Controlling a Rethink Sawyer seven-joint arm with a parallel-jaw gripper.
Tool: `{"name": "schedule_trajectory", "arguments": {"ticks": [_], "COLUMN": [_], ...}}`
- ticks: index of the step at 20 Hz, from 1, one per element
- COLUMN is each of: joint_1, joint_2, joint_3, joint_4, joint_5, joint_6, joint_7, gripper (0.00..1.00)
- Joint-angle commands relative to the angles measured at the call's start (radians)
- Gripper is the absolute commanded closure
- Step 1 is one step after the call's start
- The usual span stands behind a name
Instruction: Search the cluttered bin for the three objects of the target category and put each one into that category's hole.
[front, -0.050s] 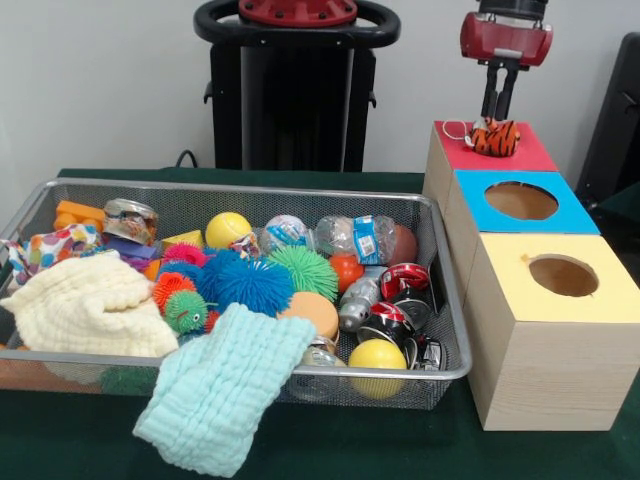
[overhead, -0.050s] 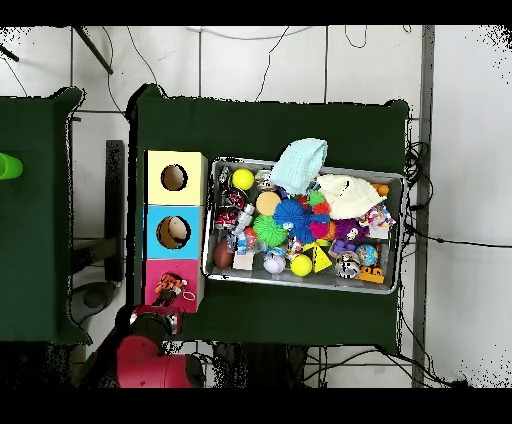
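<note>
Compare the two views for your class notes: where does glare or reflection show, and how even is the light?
Front view: light is soft and even, with bright glints on the shiny cans and crinkled plastic bottle in the wire bin. Overhead view: the pale floor looks washed out, the green table cloth very dark, and the bin's contents stay readable.

Readable text: none anywhere.
Plastic bottle (front, -0.050s: 362, 238): blue label, print too small to read.
Cans (front, -0.050s: 404, 281): red and black markings, illegible.
</note>
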Motion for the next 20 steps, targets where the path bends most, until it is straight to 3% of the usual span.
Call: {"name": "schedule_trajectory", "arguments": {"ticks": [1,13,17,20], "joint_1": [-0.042,-0.017,0.019,0.061], "joint_2": [0.072,0.08,0.185,0.366], "joint_3": [0.047,0.024,-0.005,-0.023], "joint_4": [-0.091,-0.086,-0.109,-0.148], "joint_5": [0.004,0.001,0.029,0.078], "joint_6": [-0.088,-0.098,-0.19,-0.389], "joint_7": [0.15,0.137,0.156,0.192], "gripper": [1.0,1.0,1.0,1.0]}}
